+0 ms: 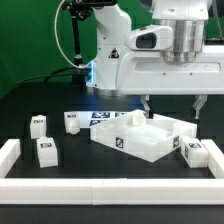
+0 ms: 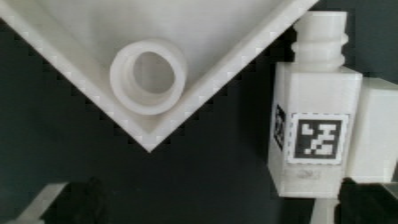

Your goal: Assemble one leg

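My gripper (image 1: pixel 172 106) hangs open and empty above the table just in front of the large white rimmed panel (image 1: pixel 140 136). One leg (image 1: pixel 195 152), a chunky white post with a square tag, lies on the table just off the panel's right corner. In the wrist view this leg (image 2: pixel 320 112) lies beside the panel's corner (image 2: pixel 169 50), its ribbed end pointing away from my fingers. A round socket (image 2: pixel 146 78) sits in that corner. My gripper (image 2: pixel 217 205) is wide open, with one dark fingertip (image 2: pixel 377 195) right by the leg's tagged end.
Three more legs lie at the exterior view's left: one (image 1: pixel 38 124), another (image 1: pixel 46 151) and a third (image 1: pixel 72 123). The marker board (image 1: pixel 101 117) lies behind the panel. A white rail (image 1: pixel 100 187) borders the table's front and left.
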`<control>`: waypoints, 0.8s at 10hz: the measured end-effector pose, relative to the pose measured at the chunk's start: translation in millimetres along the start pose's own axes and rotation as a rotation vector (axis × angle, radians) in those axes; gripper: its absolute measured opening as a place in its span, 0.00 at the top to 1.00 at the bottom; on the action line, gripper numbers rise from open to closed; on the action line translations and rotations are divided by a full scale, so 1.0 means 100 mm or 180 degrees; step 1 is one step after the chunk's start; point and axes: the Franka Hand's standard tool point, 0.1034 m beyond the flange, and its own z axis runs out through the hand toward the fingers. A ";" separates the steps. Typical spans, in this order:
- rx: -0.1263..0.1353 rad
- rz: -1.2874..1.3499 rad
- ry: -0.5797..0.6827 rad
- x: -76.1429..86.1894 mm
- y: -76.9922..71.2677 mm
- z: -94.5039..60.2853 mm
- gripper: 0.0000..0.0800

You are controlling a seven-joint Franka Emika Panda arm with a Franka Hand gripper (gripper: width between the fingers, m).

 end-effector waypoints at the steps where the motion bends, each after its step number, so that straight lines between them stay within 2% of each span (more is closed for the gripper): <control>1: 0.0008 -0.0034 0.0012 -0.11 0.04 0.11 0.19; 2: 0.0010 0.0065 -0.0044 -0.19 -0.05 0.21 0.19; 4: 0.0039 0.0049 -0.0094 -0.20 -0.35 0.38 0.19; 5: 0.0049 0.0068 -0.0104 -0.22 -0.42 0.42 0.19; 7: 0.0044 0.0163 -0.0130 -0.26 -0.65 0.47 0.19; 8: 0.0038 0.0152 -0.0128 -0.26 -0.67 0.49 0.19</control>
